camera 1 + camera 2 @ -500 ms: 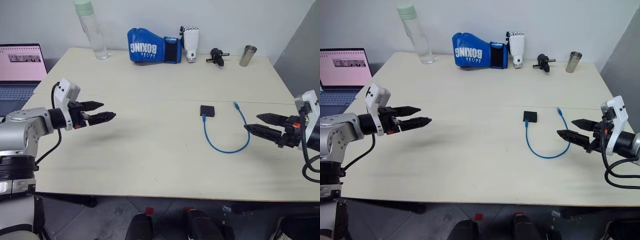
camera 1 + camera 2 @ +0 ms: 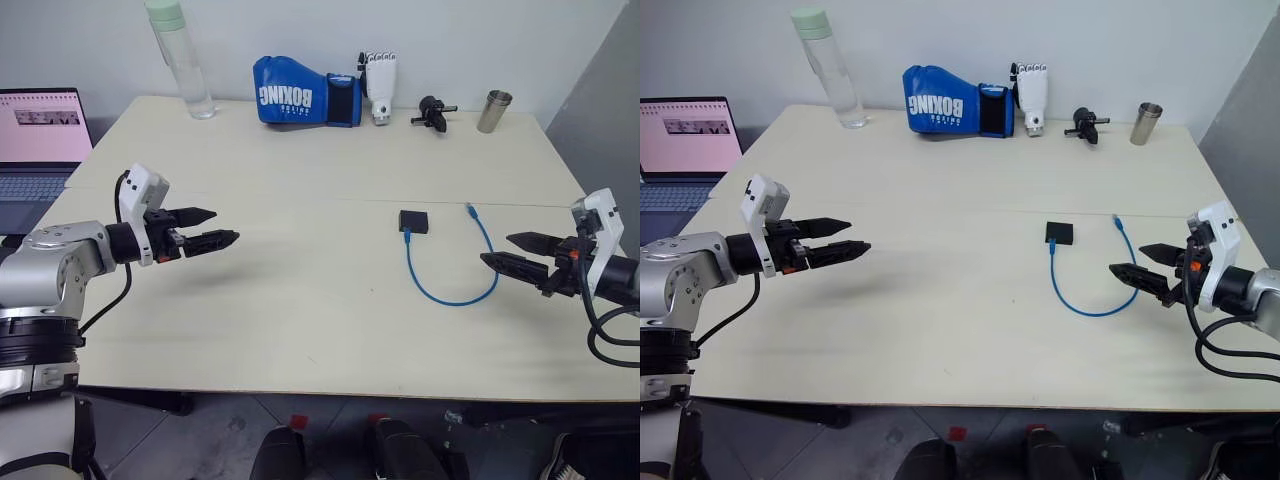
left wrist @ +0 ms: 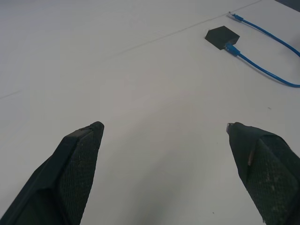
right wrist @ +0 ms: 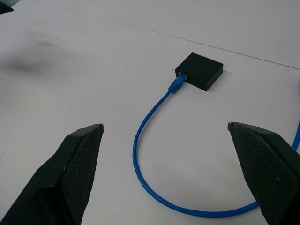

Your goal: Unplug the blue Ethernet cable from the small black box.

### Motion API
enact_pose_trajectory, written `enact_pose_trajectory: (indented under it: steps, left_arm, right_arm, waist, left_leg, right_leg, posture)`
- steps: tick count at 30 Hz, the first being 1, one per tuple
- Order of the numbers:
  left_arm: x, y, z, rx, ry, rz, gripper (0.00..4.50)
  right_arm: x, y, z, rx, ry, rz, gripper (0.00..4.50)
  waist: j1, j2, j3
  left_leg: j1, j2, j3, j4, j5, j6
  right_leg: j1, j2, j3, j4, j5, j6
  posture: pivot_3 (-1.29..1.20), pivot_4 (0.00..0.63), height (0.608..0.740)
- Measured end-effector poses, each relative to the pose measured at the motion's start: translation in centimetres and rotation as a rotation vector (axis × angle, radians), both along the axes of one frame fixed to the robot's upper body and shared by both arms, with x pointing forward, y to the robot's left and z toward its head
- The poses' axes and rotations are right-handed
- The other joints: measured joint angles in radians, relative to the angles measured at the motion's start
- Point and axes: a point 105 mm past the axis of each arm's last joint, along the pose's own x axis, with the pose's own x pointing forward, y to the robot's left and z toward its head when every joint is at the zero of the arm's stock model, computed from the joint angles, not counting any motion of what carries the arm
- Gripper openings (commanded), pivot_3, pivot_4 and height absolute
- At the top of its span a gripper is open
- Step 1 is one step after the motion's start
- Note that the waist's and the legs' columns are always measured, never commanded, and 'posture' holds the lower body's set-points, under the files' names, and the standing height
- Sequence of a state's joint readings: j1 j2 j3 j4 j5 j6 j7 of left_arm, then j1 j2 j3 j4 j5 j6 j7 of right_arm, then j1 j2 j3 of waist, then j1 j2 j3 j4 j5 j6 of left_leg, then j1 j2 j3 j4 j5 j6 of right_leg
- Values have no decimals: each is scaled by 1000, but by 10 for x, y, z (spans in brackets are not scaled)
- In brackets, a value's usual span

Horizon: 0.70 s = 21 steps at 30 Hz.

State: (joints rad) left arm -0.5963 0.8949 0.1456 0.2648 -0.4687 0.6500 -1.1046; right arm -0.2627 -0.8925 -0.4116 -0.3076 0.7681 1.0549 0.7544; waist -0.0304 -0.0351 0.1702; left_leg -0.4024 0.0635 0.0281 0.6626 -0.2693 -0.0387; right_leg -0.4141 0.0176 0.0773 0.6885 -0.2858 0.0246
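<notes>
The small black box lies on the cream table, right of centre. The blue Ethernet cable has one plug in the box's near side; it loops toward me and back, and its free plug rests on the table right of the box. My right gripper hovers open just right of the loop, pointing left at it. My left gripper hovers open over the left part of the table, far from the box. The right wrist view shows the box and cable between the open fingers.
Along the table's far edge stand a clear bottle, a blue boxing glove, a white robot hand, a black knobbed gadget and a metal cup. An open laptop sits at the left.
My right gripper has drawn slightly left, toward the cable loop. My left gripper has edged a little right. The box and cable lie as before.
</notes>
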Motion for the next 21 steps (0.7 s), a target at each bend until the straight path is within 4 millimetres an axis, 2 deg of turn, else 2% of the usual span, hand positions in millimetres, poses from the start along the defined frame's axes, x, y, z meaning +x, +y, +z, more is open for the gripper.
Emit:
enact_pose_trajectory:
  steps: [3, 9, 13, 16, 19, 21]
  left_arm:
    - [1, -2, 0, 8, -6, -10, 4484]
    - [-4, -27, -6, 39, -18, -136, 4484]
    - [-8, -44, -1, 66, -80, -214, 4484]
    - [-15, -67, -2, 110, -135, -302, 4484]
    - [-17, -90, -3, 76, -167, -337, 4484]
    - [-18, -96, -7, 86, -176, -339, 4484]
  right_arm:
    - [-2, 2, -5, -10, 4, -12, 4500]
    - [-2, 29, -20, 4, -2, -8, 4500]
    - [8, 56, -33, 17, -16, -62, 4500]
    - [24, 84, -42, 14, -46, -128, 4500]
    - [40, 102, -53, -12, -52, -190, 4500]
    - [52, 112, -58, -10, -48, -225, 4500]
  waist:
    - [0, 0, 0]
    - [0, 0, 0]
    - [-1, 0, 0]
    - [-2, 0, 0]
    - [-1, 0, 0]
    - [0, 0, 0]
  left_leg:
    - [0, 0, -1, 0, 0, 0]
    - [0, 0, -2, 1, 0, 0]
    - [0, 0, -2, 1, 0, 0]
    - [0, 0, -2, 1, 0, 0]
    - [-1, 0, -2, 2, 0, 0]
    - [0, 0, -2, 2, 0, 0]
  right_leg:
    - [0, 0, -1, 0, 0, 0]
    - [1, 0, -2, 1, 0, 0]
    - [1, 0, -2, 2, 0, 0]
    - [1, 0, -2, 2, 0, 0]
    - [0, 0, -2, 2, 0, 0]
    - [0, 0, -2, 2, 0, 0]
  posture:
    - [0, 150, 740]
    - [0, 150, 740]
    - [0, 150, 740]
    - [0, 150, 740]
    - [0, 150, 740]
    - [0, 150, 740]
